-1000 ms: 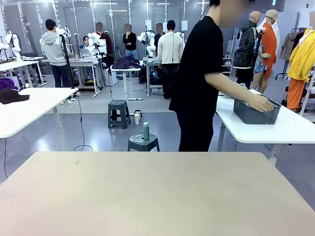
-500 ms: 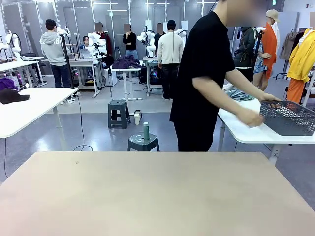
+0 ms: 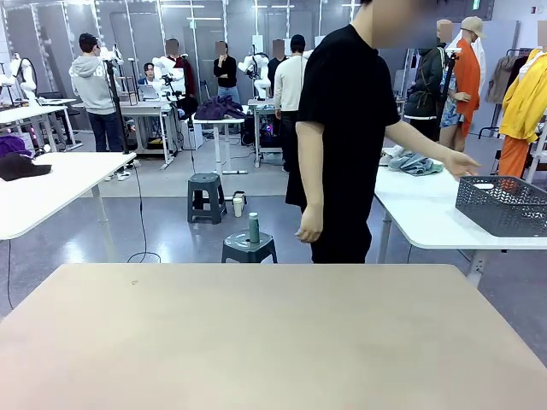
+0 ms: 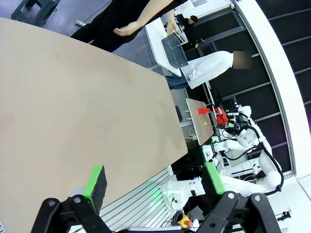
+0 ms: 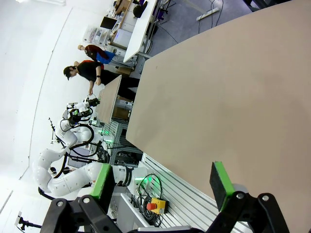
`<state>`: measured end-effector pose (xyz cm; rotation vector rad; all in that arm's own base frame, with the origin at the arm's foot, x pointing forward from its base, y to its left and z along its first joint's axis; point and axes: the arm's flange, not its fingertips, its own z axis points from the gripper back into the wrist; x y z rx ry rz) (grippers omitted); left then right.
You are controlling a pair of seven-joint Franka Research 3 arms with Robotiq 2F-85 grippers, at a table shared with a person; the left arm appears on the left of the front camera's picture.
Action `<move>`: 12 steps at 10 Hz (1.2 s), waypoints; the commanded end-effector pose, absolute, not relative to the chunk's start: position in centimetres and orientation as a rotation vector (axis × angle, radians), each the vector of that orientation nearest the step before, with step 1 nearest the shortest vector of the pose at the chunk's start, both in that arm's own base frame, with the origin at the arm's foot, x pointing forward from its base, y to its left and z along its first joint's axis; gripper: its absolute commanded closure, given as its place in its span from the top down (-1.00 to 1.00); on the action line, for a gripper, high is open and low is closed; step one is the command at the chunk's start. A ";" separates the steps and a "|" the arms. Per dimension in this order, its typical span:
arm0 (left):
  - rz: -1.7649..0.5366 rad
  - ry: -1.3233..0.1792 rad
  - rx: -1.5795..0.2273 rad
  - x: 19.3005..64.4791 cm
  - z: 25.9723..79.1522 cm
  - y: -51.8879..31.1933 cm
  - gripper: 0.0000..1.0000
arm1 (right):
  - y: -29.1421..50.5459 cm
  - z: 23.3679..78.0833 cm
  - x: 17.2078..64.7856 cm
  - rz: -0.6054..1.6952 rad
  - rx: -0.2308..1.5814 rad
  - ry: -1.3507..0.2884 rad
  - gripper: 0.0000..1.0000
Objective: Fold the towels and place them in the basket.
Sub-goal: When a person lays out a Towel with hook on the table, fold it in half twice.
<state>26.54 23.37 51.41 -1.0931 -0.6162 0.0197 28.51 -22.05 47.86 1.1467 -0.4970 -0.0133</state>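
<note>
The dark grey mesh basket [image 3: 502,205] stands on a white side table [image 3: 427,222] at the far right, behind my beige table [image 3: 273,342]. It also shows small in the left wrist view [image 4: 175,46]. A person in black stands between the two tables, with one hand [image 3: 462,162] held just above the basket's left corner. The towels [image 3: 412,162] lie in a crumpled heap, pale and grey-green, farther back on that side table. My left gripper [image 4: 154,179] hangs open over the beige table's edge, holding nothing. My right gripper [image 5: 162,180] is open as well, over the table's near edge.
Beyond the beige table's far edge stand two grey stools, one with a green bottle [image 3: 253,229] on it. A white table [image 3: 51,184] at the left carries a dark cap [image 3: 21,165]. More people and tables are farther back.
The person shifted the basket to the right and set it flat on the side table, then let go. One arm dropped to the side; the other hand rose above the basket. Both grippers stayed open.
</note>
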 end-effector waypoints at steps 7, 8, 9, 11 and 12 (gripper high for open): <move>-0.003 -0.630 -1.101 26.5 51.6 23.4 1.00 | -22.2 47.9 28.6 0.007 1.156 -0.515 1.00; -0.003 -0.630 -1.101 26.5 51.6 23.4 1.00 | -22.2 47.9 28.6 0.007 1.156 -0.515 1.00; -0.003 -0.630 -1.101 26.5 51.6 23.4 1.00 | -22.2 47.9 28.6 0.007 1.156 -0.515 1.00; -0.003 -0.630 -1.101 26.5 51.6 23.4 1.00 | -22.2 47.9 28.6 0.007 1.156 -0.515 1.00; -0.003 -0.630 -1.101 26.5 51.6 23.4 1.00 | -22.2 47.9 28.6 0.007 1.156 -0.515 1.00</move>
